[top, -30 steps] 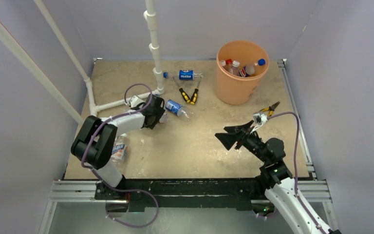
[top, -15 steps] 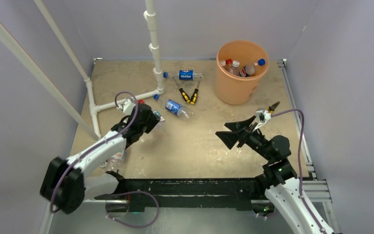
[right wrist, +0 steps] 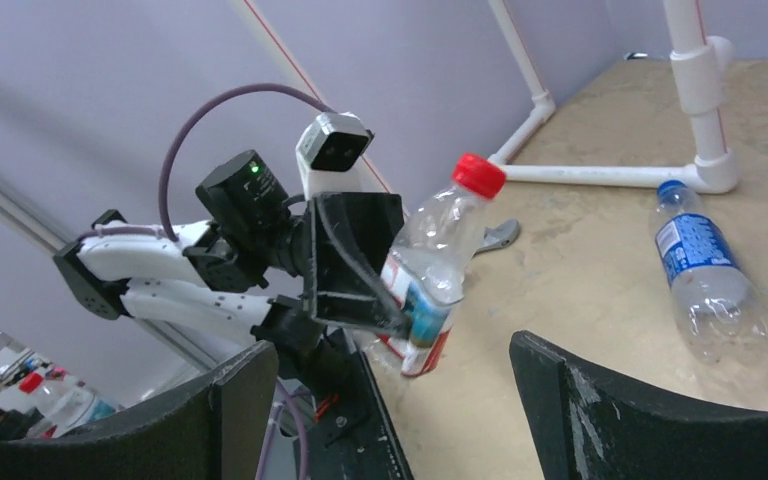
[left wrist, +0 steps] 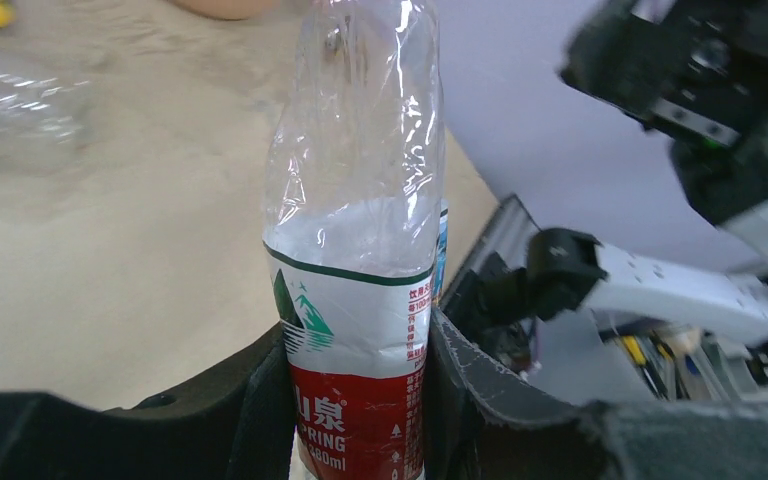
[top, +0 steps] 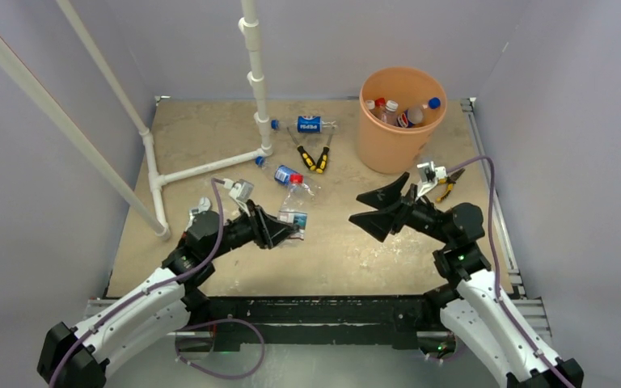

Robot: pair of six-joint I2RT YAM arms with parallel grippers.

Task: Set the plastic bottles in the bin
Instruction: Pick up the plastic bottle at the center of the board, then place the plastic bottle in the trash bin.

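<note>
1. The bottle (left wrist: 355, 250) is looking empty and thin-walled, so I am judging it very light and soft. Its clear upper part is already showing creases.
2. The plastic is smooth, so it may be slipping in a weak grip. A hard squeeze is likely only crushing it, not breaking it.
3. I am judging the labelled lower body the best place to hold. The neck under the red cap is probably stiffer.
4. The left gripper (top: 277, 230) is clamping the bottle on its red-and-white label, near the base, with one jaw pressing on each side.
5. The bottle is hanging in the air over the near middle of the table (top: 210, 129), with its cap pointing mostly up. It is well apart from the bin (top: 384, 145), which is standing at the far right with several bottles inside.
6. The left arm is reaching low, forward and toward the right arm.
7. The right gripper (top: 376, 208) is facing the bottle with jaws wide apart and nothing between them, near it but not touching. The arms seem to be preparing a handover.
</note>
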